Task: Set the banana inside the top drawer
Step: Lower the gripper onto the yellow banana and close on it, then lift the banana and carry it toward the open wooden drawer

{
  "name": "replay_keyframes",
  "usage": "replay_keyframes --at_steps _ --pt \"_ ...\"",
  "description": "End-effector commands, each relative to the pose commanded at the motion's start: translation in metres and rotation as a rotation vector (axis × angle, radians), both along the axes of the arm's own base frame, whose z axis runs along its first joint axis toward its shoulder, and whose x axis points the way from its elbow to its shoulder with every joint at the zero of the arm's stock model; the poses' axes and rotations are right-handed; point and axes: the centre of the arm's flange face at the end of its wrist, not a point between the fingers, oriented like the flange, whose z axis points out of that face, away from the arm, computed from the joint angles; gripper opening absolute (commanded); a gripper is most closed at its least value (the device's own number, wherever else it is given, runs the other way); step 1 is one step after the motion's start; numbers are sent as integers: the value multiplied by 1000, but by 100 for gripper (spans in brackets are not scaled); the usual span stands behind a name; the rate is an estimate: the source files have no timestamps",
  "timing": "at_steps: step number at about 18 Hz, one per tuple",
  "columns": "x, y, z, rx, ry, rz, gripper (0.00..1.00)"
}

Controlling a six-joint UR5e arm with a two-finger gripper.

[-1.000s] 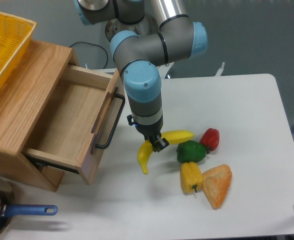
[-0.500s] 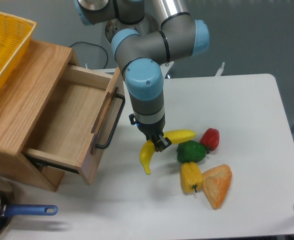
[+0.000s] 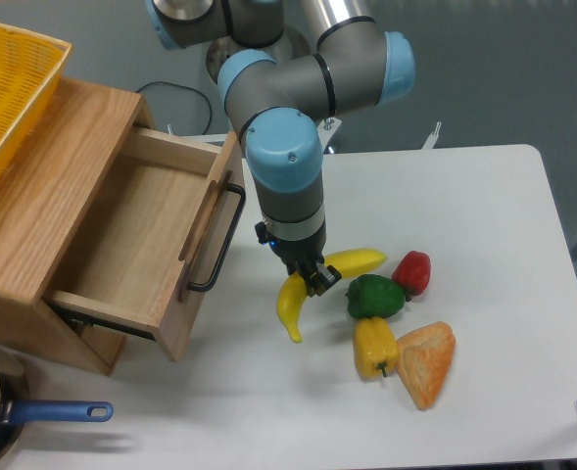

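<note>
- From my feed, the tool (image 3: pixel 309 278) points straight down, and its dark fingers are clamped on the banana (image 3: pixel 293 305) around the middle of its curve.
- The banana runs from a lower-left tip near the drawer front up and right to a tip just beside the green pepper (image 3: pixel 374 296); I cannot tell whether it is touching the tabletop (image 3: pixel 464 206) or just off it.
- The top drawer (image 3: pixel 141 240) is pulled open to the left of the tool, its light-wood inside bare, with the black bar handle (image 3: pixel 219 240) facing the arm.
- I see the banana outside the drawer, just right of its front panel.
- A red pepper (image 3: pixel 412 272) sits right of the green one, close to it.
- A yellow pepper (image 3: pixel 374 346) lies below the green one, with an orange wedge-shaped piece (image 3: pixel 426 362) against its right side.
- A yellow mesh basket (image 3: pixel 9 93) rests on top of the wooden cabinet at the upper left.
- A dark pan with a blue handle (image 3: pixel 58 412) shows at the lower left corner.
</note>
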Motion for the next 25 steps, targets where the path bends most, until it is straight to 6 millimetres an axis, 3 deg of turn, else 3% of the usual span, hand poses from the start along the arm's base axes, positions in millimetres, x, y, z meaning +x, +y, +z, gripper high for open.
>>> replay_keyframes --at_steps 1,3,9,19,25 --pt "-4 -4 -2 -10 -11 11 36" --pt "-4 -15 15 1 -7 62 36" --pt "-8 -19 32 79 -64 237 36" --pt "28 -21 88 209 -159 369 36" --pt "38 -29 109 210 -201 403 37"
